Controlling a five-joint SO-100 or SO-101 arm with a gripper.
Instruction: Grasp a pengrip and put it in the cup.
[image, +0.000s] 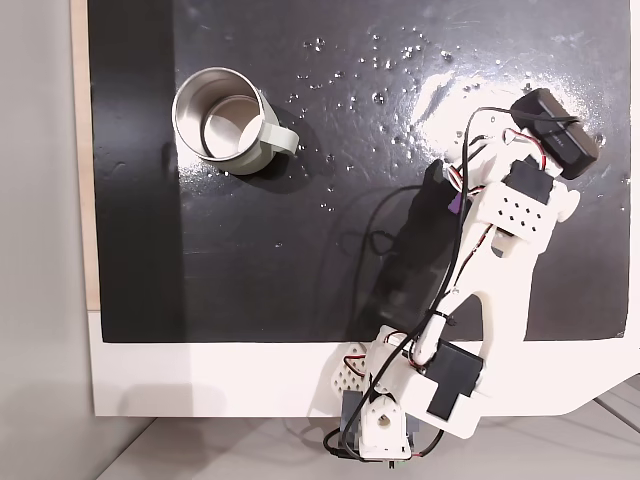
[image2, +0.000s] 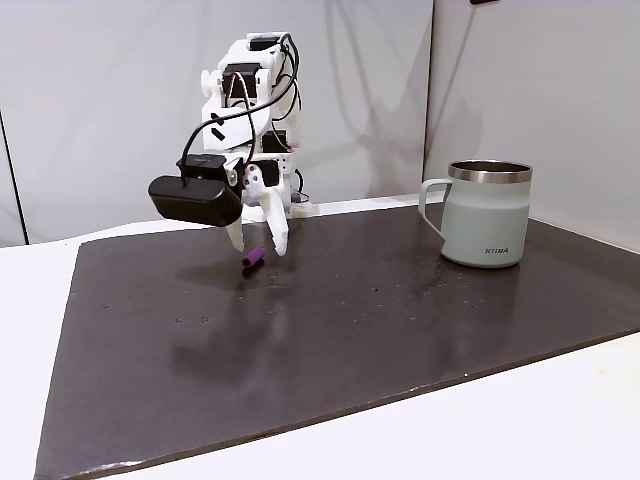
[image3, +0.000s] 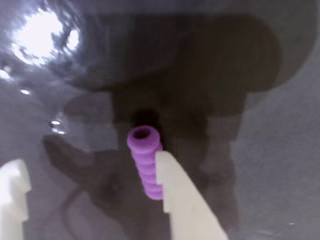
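- I see the white two-finger gripper (image3: 92, 187) spread wide in the wrist view, one pale fingertip (image3: 14, 187) at the left edge and the other (image3: 172, 185) near the middle; it has hold of nothing.
- The small purple ribbed soft cylinder, the pengrip (image3: 146, 162), lies on the dark glossy mat (image3: 280, 165) just beside the right-hand fingertip, on its inner side; I cannot tell whether they touch.
- From a fixed view at the side, the gripper (image2: 258, 238) points down over the pengrip (image2: 253, 260), tips close to the mat (image2: 380, 330).
- The pale grey-green steel mug with a loop handle, the cup (image2: 485, 213), stands upright well apart, at the right of that view.
- From above, the cup (image: 225, 120) sits upper left, the white arm (image: 500, 260) at the right.
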